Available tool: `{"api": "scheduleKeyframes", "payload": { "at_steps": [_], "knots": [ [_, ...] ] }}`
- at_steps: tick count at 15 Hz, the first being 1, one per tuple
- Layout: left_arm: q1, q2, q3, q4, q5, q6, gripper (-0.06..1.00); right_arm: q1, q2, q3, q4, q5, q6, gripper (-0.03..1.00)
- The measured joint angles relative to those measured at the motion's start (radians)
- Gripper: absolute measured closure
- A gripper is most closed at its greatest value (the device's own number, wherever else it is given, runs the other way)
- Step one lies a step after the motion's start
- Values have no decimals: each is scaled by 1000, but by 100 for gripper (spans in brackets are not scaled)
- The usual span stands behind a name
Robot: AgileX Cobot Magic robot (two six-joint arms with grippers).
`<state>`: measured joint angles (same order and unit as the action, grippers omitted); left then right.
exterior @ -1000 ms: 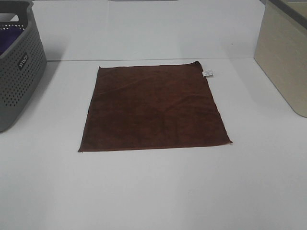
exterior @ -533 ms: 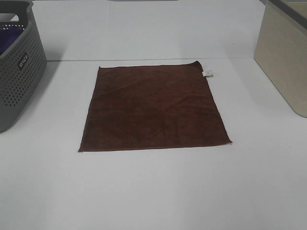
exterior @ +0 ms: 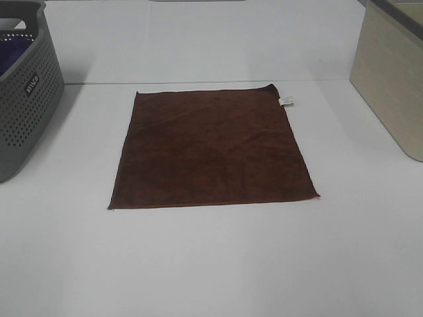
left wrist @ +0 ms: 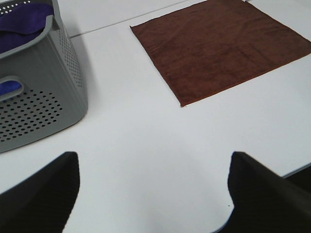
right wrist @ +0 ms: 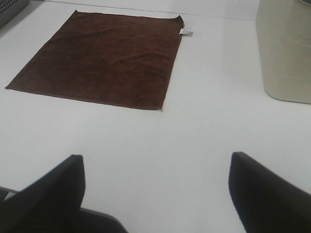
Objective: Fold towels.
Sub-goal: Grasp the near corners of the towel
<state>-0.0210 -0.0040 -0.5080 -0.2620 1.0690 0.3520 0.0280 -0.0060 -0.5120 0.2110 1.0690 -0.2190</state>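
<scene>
A dark brown towel [exterior: 210, 149] lies flat and unfolded in the middle of the white table, with a small white label [exterior: 287, 100] at its far right corner. It also shows in the left wrist view [left wrist: 221, 46] and in the right wrist view [right wrist: 104, 57]. Neither arm shows in the high view. My left gripper [left wrist: 150, 194] is open and empty, high over bare table well in front of the towel's near left corner. My right gripper [right wrist: 155, 194] is open and empty, over bare table in front of the towel's near right corner.
A grey perforated basket [exterior: 26, 92] holding purple cloth [left wrist: 24, 22] stands at the far left. A beige bin [exterior: 393, 79] stands at the far right; it also shows in the right wrist view [right wrist: 284, 48]. White table [exterior: 211, 264] lies in front of the towel.
</scene>
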Motion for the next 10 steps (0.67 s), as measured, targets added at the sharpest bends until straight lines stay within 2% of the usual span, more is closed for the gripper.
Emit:
{"api": "scheduleKeyframes", "payload": {
  "at_steps": [10],
  "knots": [
    [0,0,0,0,0,0,15,0,0,0,1,0,0,20]
  ]
}}
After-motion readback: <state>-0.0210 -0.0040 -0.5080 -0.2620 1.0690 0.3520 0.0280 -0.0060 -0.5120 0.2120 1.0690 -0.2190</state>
